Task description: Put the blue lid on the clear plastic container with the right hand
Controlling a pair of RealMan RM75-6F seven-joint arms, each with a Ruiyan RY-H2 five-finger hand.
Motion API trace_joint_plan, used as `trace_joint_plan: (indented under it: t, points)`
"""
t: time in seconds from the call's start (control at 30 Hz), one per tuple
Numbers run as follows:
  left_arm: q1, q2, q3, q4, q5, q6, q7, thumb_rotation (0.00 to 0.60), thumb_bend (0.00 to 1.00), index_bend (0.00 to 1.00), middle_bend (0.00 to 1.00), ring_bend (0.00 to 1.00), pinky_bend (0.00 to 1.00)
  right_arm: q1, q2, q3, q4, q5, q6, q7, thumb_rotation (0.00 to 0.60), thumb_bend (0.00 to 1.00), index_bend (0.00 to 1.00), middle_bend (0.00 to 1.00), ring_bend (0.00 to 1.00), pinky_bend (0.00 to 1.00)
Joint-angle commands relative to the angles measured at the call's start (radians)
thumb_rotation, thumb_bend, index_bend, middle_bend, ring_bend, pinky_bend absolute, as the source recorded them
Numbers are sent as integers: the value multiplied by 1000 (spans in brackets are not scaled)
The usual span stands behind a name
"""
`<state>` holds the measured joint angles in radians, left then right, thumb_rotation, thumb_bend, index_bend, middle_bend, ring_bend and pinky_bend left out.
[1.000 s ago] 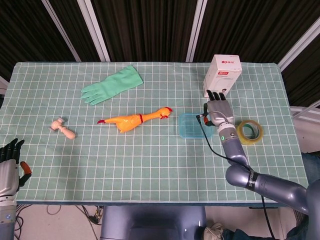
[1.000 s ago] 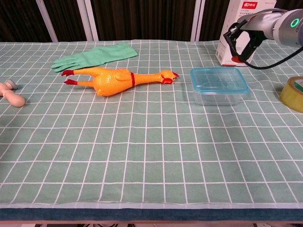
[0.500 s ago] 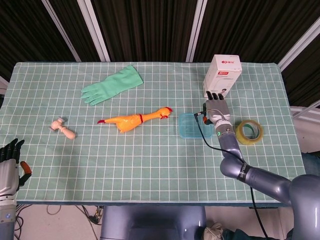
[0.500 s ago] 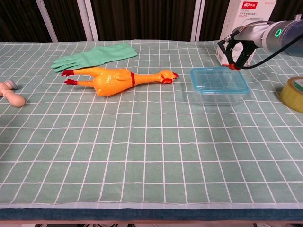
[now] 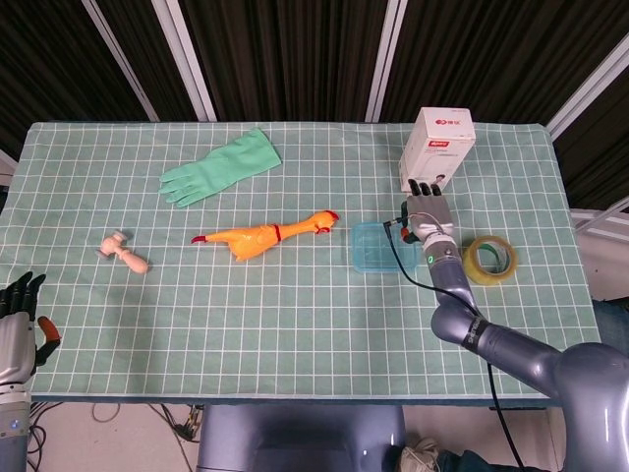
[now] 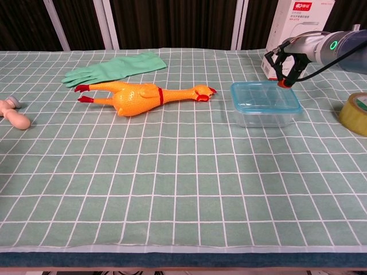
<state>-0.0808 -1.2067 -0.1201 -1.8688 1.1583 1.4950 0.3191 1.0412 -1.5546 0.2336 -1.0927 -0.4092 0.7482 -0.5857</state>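
The clear plastic container (image 5: pixel 373 248) (image 6: pixel 264 118) stands right of the table's middle, and the blue lid (image 6: pixel 265 95) lies flat on top of it. My right hand (image 5: pixel 429 212) (image 6: pixel 287 60) hovers at the lid's far right corner with its fingers pointing down and apart, holding nothing. A red fingertip (image 6: pixel 282 83) hangs right at the lid's back rim; I cannot tell whether it touches. My left hand (image 5: pixel 18 317) rests off the table's near left corner, fingers apart and empty, seen only in the head view.
A white box (image 5: pixel 438 147) (image 6: pixel 298 23) stands just behind the right hand. A tape roll (image 5: pixel 491 259) (image 6: pixel 354 113) lies to the container's right. A rubber chicken (image 5: pixel 263 236) (image 6: pixel 140 95), a green glove (image 5: pixel 221 167) (image 6: pixel 112 69) and a wooden toy (image 5: pixel 126 252) (image 6: pixel 12 114) lie to the left.
My right hand has come down and drawn in from in front of the box to the lid's far right corner. The lid, container and left hand have not moved.
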Motion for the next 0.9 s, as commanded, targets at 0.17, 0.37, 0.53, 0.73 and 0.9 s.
trace_joint_plan:
  t: [0.17,0.37,0.53,0.73,0.9]
  points:
    - [0,-1,0,1,-2,0,1,600,792,93,0,0,0,-2,-8,-2,20,-2,-12,7,600,521,656,0,0,0]
    - [-1,-1,1,2,-5,-1,2,600,792,93,0,0,0,-7,-17,-9,30,-2,-27,14,600,521,656,0,0,0]
    - [-1,-1,0,2,-6,0,2,600,792,93,0,0,0,-4,-30,-18,53,6,-46,8,600,522,656,0,0,0]
    - [-1,0,0,2,-6,0,-1,600,792,93,0,0,0,-2,-35,-26,53,8,-65,9,600,520,656,0,0,0]
    - [-1,0,1,2,-5,0,-2,600,792,93,0,0,0,-2,-36,-33,35,-2,-62,9,600,521,655,0,0,0]
